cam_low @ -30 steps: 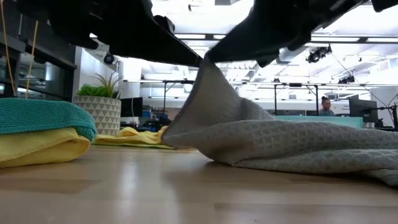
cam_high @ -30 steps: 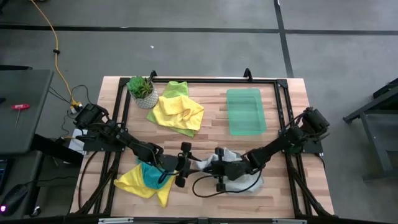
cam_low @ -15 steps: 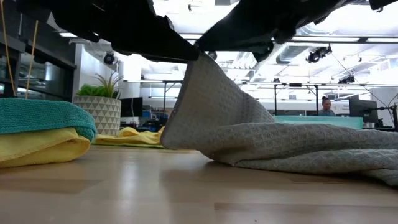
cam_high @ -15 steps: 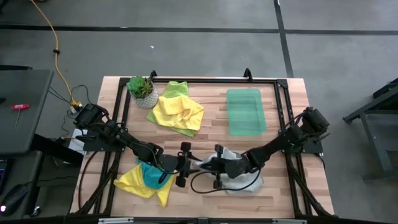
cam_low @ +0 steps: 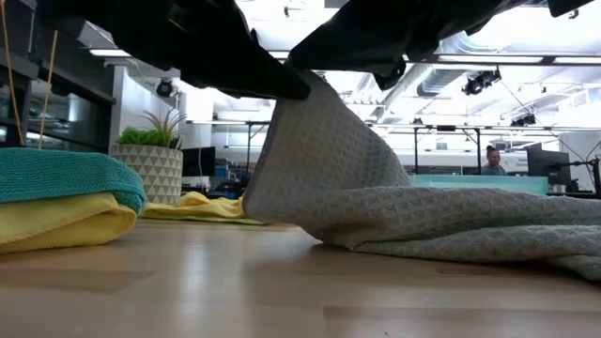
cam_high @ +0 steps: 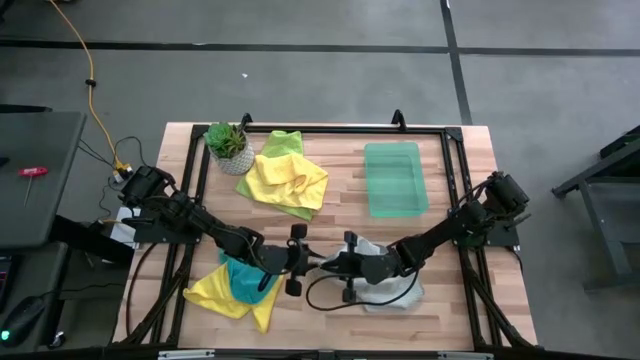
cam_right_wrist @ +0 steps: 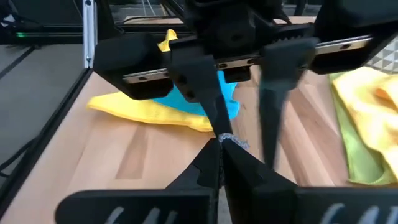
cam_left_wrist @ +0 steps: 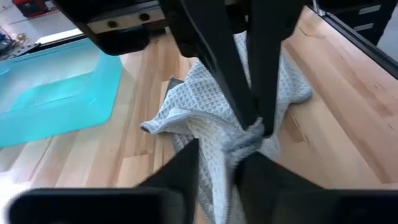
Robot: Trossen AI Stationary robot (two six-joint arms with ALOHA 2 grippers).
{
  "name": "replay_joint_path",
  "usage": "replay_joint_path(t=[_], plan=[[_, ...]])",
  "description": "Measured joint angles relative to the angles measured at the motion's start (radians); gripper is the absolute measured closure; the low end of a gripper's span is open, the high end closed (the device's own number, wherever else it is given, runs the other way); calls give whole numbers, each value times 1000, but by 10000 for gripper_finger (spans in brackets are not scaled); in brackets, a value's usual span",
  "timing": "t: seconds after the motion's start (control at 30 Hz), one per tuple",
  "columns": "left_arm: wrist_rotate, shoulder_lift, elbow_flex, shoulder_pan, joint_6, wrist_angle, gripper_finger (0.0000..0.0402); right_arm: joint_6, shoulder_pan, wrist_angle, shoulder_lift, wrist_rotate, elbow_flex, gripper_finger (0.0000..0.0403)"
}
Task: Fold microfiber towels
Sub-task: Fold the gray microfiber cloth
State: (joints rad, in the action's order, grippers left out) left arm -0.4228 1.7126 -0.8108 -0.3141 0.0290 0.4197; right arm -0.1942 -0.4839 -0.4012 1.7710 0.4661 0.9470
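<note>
A grey waffle-weave microfiber towel (cam_high: 390,288) lies crumpled near the table's front middle. One part of it (cam_low: 310,141) is raised off the wood. My right gripper (cam_high: 332,265) reaches in from the right and is shut on that raised part. My left gripper (cam_high: 303,263) comes from the left, tip to tip with the right one, and is still closing on the same raised cloth (cam_left_wrist: 217,155). A teal towel (cam_high: 243,280) rests on a yellow one (cam_high: 213,293) at the front left. Another yellow towel (cam_high: 288,180) lies on a lime green one (cam_high: 283,142) at the far side. My left gripper has the raised cloth (cam_left_wrist: 214,165) of the grey towel between its two fingers, still apart, just beside the right gripper's tips. It comes from the table's left, slanting a little downward. One layer or several, I cannot tell. My right gripper pinches a small bunch of the towel's edge (cam_right_wrist: 231,143) at its fingertips (cam_left_wrist: 256,124). It comes from the table's right, slanting down. The cloth rises to it in a peak, and the rest of the towel (cam_low: 451,221) lies on the table.
A potted plant (cam_high: 228,147) stands at the far left. A translucent green tray (cam_high: 394,178) lies at the far right. Black frame rails (cam_high: 450,170) run along the table's sides. Bare wood (cam_high: 330,215) lies between the far towels and the grippers.
My left gripper's fingers have drawn closer together around the towel's raised part. That raised part has shifted a little toward the table's left and stands broader in the low view. The rest of the towel has stayed on the table.
</note>
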Motion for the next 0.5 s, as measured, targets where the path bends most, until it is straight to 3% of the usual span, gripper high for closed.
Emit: replay_joint_path(t=[0.07, 0.17, 0.37, 0.5], plan=[[0, 0, 0, 0, -1, -27, 387, 14, 0, 29, -11, 23, 0, 398], [0, 0, 0, 0, -16, -89, 389, -16, -1, 160, -61, 61, 0, 372], [124, 0, 0, 0, -52, -236, 398, -261, -18, 599, -135, 122, 1, 284], [203, -1, 0, -1, -65, -268, 400, -489, -39, 855, -130, 121, -10, 249]])
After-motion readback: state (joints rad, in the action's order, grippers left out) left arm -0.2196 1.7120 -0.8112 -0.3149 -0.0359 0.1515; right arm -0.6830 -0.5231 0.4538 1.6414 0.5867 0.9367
